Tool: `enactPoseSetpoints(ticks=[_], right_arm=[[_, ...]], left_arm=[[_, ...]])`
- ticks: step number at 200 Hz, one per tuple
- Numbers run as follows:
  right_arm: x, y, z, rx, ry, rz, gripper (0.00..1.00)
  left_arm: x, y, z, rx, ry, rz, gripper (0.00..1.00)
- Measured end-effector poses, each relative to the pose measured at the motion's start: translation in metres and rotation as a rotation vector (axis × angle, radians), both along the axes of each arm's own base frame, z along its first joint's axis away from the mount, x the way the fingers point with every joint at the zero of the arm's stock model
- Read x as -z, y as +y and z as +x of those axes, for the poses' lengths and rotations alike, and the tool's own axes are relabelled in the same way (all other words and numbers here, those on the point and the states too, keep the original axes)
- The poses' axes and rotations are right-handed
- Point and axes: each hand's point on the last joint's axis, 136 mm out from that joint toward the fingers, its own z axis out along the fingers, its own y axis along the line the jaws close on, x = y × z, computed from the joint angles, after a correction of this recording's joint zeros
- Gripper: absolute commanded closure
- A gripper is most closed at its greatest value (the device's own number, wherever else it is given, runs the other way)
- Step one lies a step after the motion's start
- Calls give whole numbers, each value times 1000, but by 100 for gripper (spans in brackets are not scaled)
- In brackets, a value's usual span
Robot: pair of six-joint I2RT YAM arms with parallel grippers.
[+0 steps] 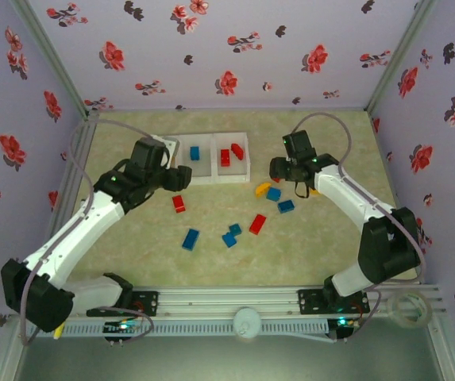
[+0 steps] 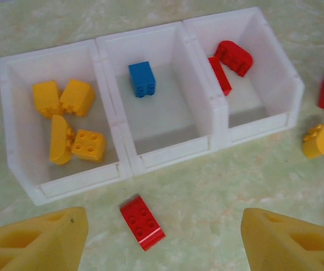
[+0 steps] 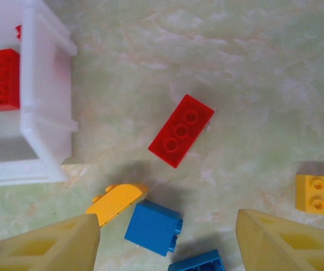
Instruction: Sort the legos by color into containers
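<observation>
While left hand (image 2: 164, 243) hangs open | red brick (image 2: 142, 222) below; tray (image 2: 167, 157) beyond

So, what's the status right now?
Left claw open, right claw open, both empty. Tray: four yellow bricks, one blue brick, two red bricks. Loose bricks on table.

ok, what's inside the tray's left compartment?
Left compartment: four yellow bricks, no other colour visible. In the top view the left arm covers it.

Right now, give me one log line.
left hand open, red brick ahead | right hand open, blue brick ahead | tray partly sorted
</observation>
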Motion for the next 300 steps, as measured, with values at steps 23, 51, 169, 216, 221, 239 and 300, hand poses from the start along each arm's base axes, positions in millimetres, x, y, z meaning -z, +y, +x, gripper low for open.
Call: enactPoseSetpoints(ticks=[23,51,169,216,221,239,300], right_arm=[[12,-10,8,51,22,5,31],[36,-19,17,110,67,12,30],[102,-8,56,221,155,120,33],[109,-3,64,225,161,144,43],[109,-2,64,223,162,145,45],[109,0,66,221,163,153,51],[108,3,71,204,159,157,69]], left_arm=[[1,-3,-14,40,1,-24,28],[-5,-9,-25,92,-12,-75,27],[-25,-35,-51,268,-70,-176,26],[-24,-35,-52,275,-69,-173,26],[-23,-35,-52,275,-68,-173,26],[-22,-35,-53,275,-65,-171,26],[-19,-35,-53,276,-62,-167,26]])
